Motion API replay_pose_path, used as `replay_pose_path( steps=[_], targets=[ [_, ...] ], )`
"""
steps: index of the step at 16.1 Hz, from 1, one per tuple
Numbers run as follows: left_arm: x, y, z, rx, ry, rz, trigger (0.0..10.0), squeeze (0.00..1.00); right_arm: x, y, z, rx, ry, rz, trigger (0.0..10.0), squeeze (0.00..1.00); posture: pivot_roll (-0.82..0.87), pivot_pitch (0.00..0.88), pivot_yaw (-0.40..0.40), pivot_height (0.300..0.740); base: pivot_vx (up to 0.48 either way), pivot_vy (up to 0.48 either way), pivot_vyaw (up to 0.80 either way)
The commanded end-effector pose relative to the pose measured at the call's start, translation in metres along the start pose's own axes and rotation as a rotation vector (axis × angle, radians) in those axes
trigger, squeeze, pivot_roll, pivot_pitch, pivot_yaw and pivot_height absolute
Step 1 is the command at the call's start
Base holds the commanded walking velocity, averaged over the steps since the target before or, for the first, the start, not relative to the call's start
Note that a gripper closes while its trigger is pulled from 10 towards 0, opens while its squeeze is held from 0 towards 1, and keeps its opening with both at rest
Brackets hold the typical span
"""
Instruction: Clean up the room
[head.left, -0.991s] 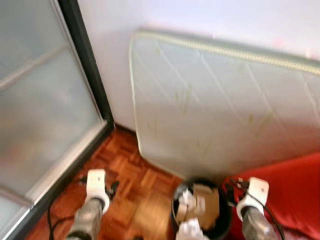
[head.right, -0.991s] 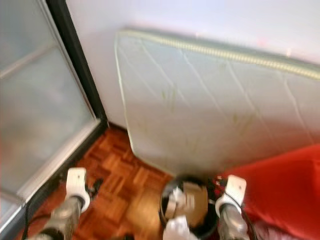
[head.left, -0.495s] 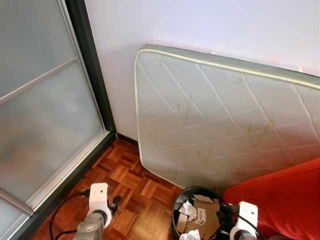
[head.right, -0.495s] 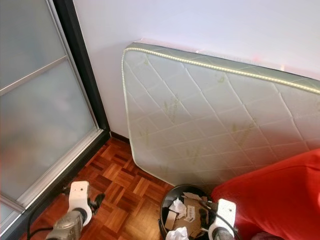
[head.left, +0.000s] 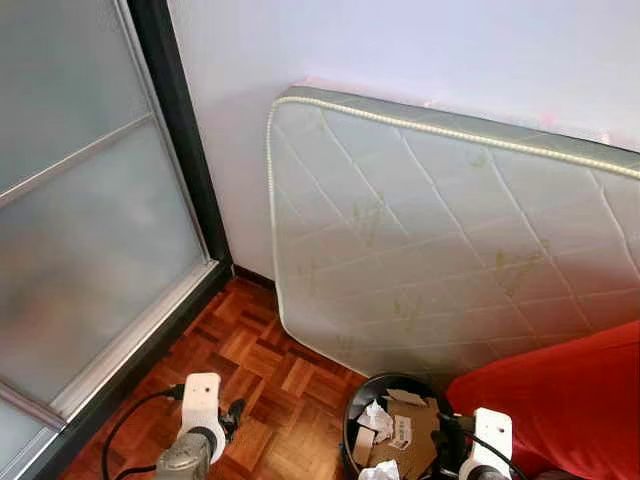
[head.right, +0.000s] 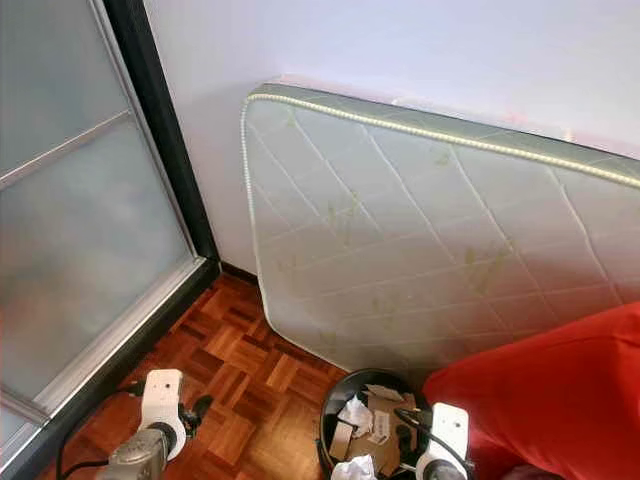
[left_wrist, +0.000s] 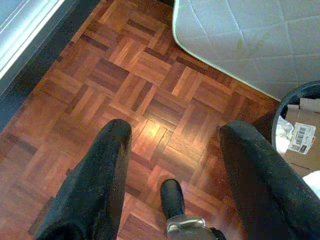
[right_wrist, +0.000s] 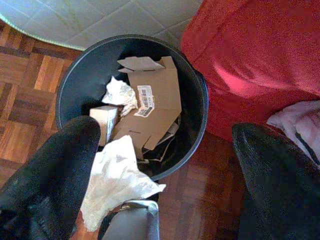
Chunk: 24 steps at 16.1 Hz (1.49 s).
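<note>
Two grippers are low in the frame, the left gripper (left_wrist: 172, 165) with fingers wide and empty over the wooden floor (left_wrist: 125, 85). The right gripper (right_wrist: 165, 170) is also wide above the black bin (right_wrist: 70, 100), at the lower middle. White crumpled paper (right_wrist: 112, 175) lies at the bin's near edge between its fingers, and I think it may fall onto the floor if a finger pushes it.

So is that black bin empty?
No, the bin holds flattened cardboard and crumpled paper.
</note>
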<state>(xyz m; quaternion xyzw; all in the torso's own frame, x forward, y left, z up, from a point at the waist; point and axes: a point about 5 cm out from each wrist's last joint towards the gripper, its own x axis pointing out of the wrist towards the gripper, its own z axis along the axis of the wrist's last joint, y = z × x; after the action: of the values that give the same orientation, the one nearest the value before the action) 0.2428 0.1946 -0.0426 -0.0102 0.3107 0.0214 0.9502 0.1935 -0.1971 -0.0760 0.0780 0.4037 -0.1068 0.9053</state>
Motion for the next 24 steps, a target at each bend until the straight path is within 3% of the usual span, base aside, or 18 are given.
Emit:
replay_pose_path(
  steps=[1, 24],
  targets=[
    [-0.0021, -0.0012, -0.0075, -0.001, 0.026, -0.003, 10.0, 0.0, -0.0011, 0.0001, -0.0052, -0.005, 0.02, 0.001, 10.0, 0.0, 0.05, 0.071, -0.02, 0.74, 0.0, 0.0, 0.0],
    [-0.0033, -0.0069, -0.01, 0.004, 0.012, -0.023, 10.0, 0.0, -0.0023, -0.0036, -0.0093, -0.03, 0.036, -0.006, 10.0, 0.0, 0.05, 0.096, -0.027, 0.74, 0.0, 0.0, 0.0]
  ],
)
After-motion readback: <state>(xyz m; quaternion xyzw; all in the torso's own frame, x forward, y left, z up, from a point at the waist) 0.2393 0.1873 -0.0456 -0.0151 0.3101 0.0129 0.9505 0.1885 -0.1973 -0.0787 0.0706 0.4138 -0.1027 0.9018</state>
